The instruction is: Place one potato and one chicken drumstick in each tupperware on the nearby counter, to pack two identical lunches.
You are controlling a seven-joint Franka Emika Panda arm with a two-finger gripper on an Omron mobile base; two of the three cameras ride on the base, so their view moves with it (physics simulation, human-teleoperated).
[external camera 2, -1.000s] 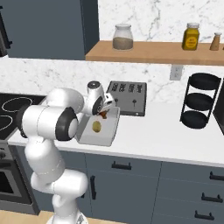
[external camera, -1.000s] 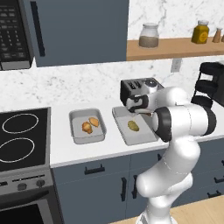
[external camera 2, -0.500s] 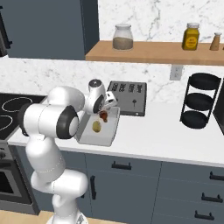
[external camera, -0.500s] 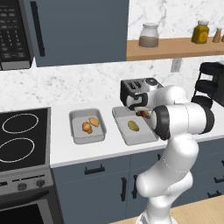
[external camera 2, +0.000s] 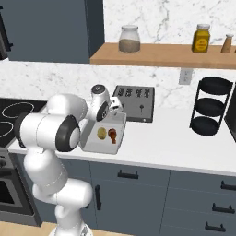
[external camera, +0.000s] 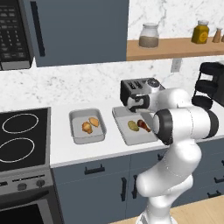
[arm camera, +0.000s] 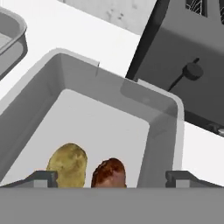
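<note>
Gripper above the right tray, fingers wide apart and holding nothing. Inside this tray a yellowish potato and, just right of it, a reddish-brown drumstick, side by side. In the left tray, near the stove, an orange potato beside a golden drumstick. Both trays on the white counter, black toaster just behind.

White marble wall, wooden shelf with jars at two o'clock, dark blue cupboard at twelve o'clock, black stove at nine o'clock, black toaster in the middle, wooden floor at five o'clock
</note>
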